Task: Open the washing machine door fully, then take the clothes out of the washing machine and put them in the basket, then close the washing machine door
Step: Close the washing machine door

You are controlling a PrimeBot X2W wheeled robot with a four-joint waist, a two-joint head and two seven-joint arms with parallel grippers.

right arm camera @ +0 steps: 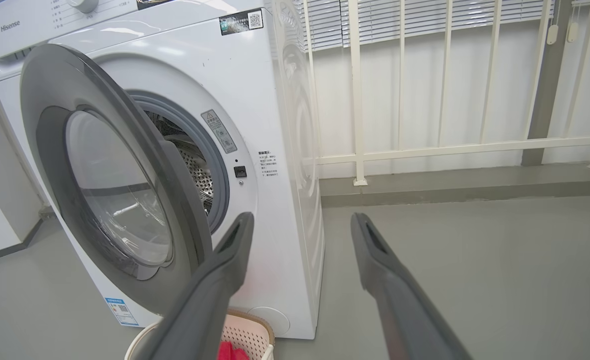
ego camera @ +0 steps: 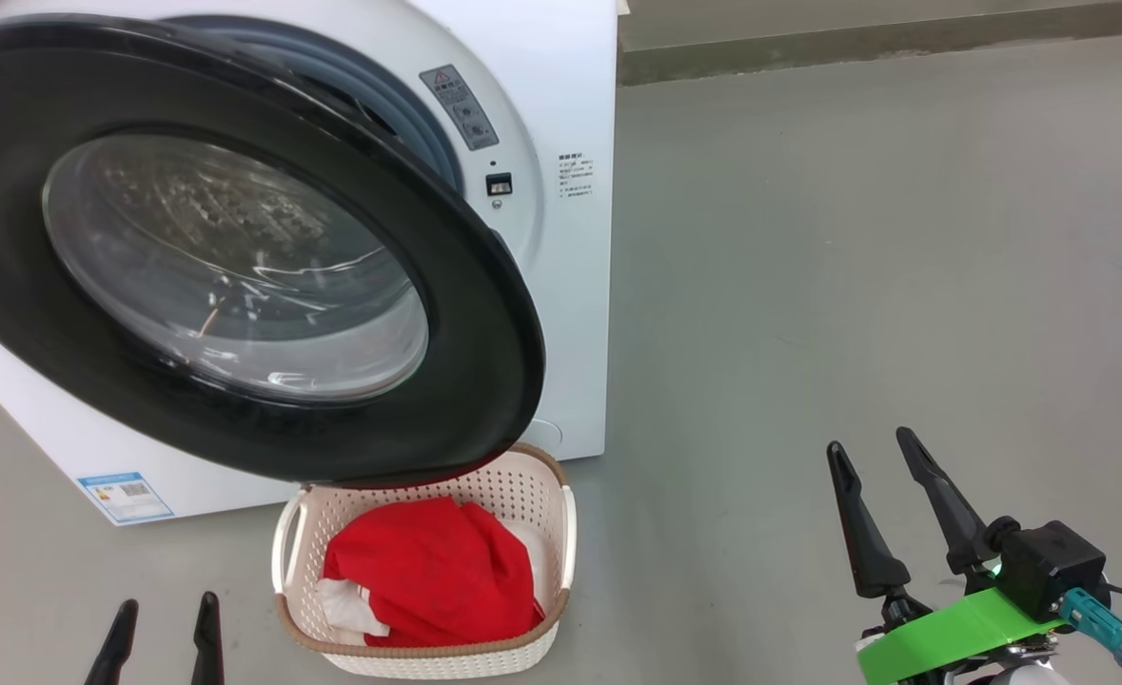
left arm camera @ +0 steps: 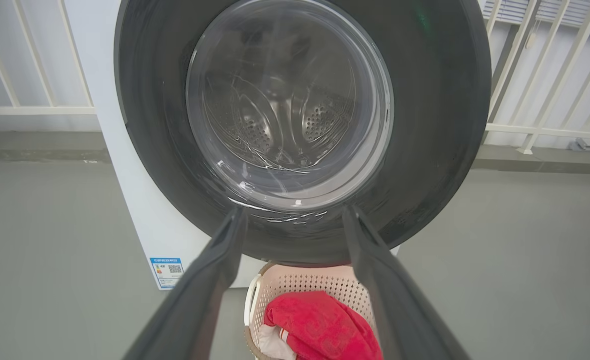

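Wide open, empty: left gripper (ego camera: 168, 602), right gripper (ego camera: 871, 440); clothes (ego camera: 437, 571) in basket (ego camera: 567, 533); washing machine door (ego camera: 237, 257) looks stiff, glossy; push its free rim.

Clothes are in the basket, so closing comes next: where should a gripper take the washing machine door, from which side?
Probably the thick black rim at its swung-out free edge, from the robot's right. The washing machine door stands ajar above the basket, so that edge juts clear of the washing machine, nearest the open right gripper.
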